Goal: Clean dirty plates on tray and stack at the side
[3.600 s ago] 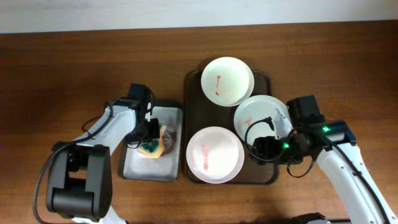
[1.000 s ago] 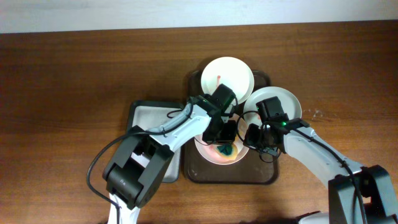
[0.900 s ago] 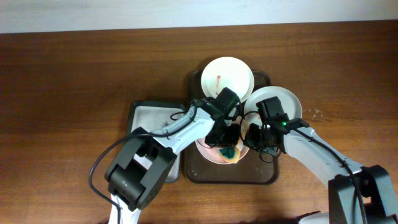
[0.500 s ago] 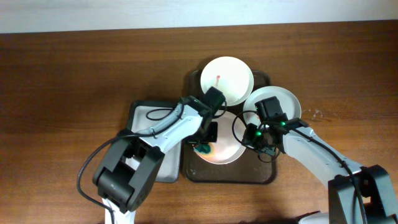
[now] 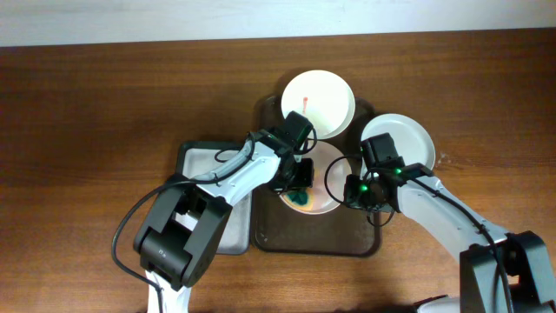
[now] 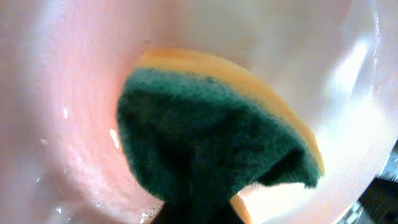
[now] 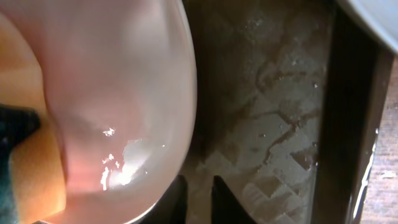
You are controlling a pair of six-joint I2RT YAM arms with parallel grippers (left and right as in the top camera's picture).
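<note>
The overhead camera looks straight down from well above the brown wooden desk [image 5: 104,87]. It is far enough to hold the white left arm [image 5: 234,174], the white right arm [image 5: 443,209] and the whole dark brown rectangular tray [image 5: 269,230] at frame centre. The left wrist camera sits very near, facing into a round white plate [image 6: 62,93], with a green-and-yellow sponge [image 6: 211,155] filling mid-frame. The right wrist camera, also close, faces down. The same plate takes its left half, the sponge shows at lower left, and wet tray floor fills the right. All three views share that plate and sponge; only the overhead and right wrist views share the tray.
</note>
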